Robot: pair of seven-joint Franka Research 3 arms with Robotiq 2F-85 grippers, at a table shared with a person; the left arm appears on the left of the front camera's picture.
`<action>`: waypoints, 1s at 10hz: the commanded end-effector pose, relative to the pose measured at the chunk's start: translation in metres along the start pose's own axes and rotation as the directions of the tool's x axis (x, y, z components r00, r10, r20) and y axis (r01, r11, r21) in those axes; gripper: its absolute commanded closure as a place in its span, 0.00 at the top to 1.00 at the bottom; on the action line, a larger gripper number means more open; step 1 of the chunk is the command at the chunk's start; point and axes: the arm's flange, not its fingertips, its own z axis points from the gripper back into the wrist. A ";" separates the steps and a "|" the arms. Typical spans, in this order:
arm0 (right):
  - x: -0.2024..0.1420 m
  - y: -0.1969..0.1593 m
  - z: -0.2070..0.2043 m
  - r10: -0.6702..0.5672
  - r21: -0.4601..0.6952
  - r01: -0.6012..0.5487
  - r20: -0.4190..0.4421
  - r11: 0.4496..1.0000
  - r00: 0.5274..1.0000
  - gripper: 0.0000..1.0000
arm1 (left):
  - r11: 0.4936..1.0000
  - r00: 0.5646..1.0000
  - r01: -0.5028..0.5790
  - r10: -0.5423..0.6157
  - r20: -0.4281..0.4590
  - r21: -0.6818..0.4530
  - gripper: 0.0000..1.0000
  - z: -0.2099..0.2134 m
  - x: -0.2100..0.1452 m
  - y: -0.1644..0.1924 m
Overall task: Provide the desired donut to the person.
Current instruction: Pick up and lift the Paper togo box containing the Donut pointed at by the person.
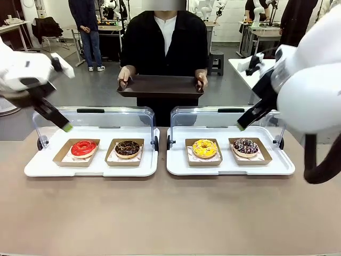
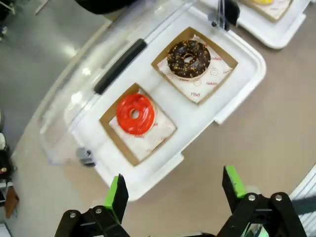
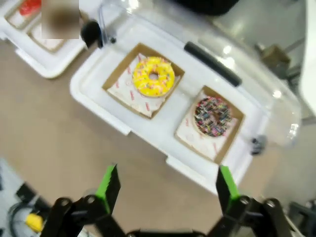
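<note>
hovering wide open, the left gripper (image 2: 174, 177) is hanging nearest the red donut (image 2: 135, 114) and chocolate donut (image 2: 188, 59), the right gripper (image 3: 168, 170) nearest the yellow donut (image 3: 153, 76) and sprinkled donut (image 3: 212, 116); the person (image 1: 165, 48) is showing no pick.

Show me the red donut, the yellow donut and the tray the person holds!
red donut (image 2: 123, 116): left wrist view, icing beside the hole.
yellow donut (image 3: 165, 79): right wrist view, icing beside the hole.
dark tray (image 1: 160, 85): front view, its bare middle.
</note>
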 end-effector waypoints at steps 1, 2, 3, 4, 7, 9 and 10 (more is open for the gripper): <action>0.002 0.002 0.034 0.019 -0.028 -0.020 -0.064 0.999 0.998 1.00 | 0.998 0.999 0.026 -0.024 -0.024 0.051 1.00 0.034 0.003 0.017; -0.004 0.004 0.048 0.026 -0.029 -0.028 -0.061 0.999 0.998 1.00 | 0.998 1.000 0.019 -0.019 -0.014 0.062 1.00 0.048 0.001 0.018; -0.007 0.006 0.059 0.024 -0.034 -0.026 -0.044 0.999 0.999 1.00 | 0.997 1.000 0.010 -0.010 -0.010 0.074 1.00 0.054 -0.001 0.019; -0.009 0.006 0.052 0.013 -0.109 -0.016 -0.023 0.994 1.000 1.00 | 0.993 1.000 -0.011 0.009 0.012 0.119 1.00 0.041 -0.003 0.015; -0.002 0.002 0.058 0.017 -0.013 -0.017 -0.045 1.000 0.999 1.00 | 0.999 1.000 -0.004 0.004 0.000 0.051 1.00 0.059 0.003 0.019; 0.002 -0.014 0.076 0.017 0.065 -0.017 0.013 0.998 1.000 1.00 | 1.000 0.999 0.006 -0.006 0.049 -0.015 1.00 0.064 0.003 0.031; 0.006 -0.032 0.090 0.022 0.139 -0.025 0.022 0.990 1.000 1.00 | 0.998 0.994 0.023 -0.016 0.104 -0.067 1.00 0.078 0.002 0.048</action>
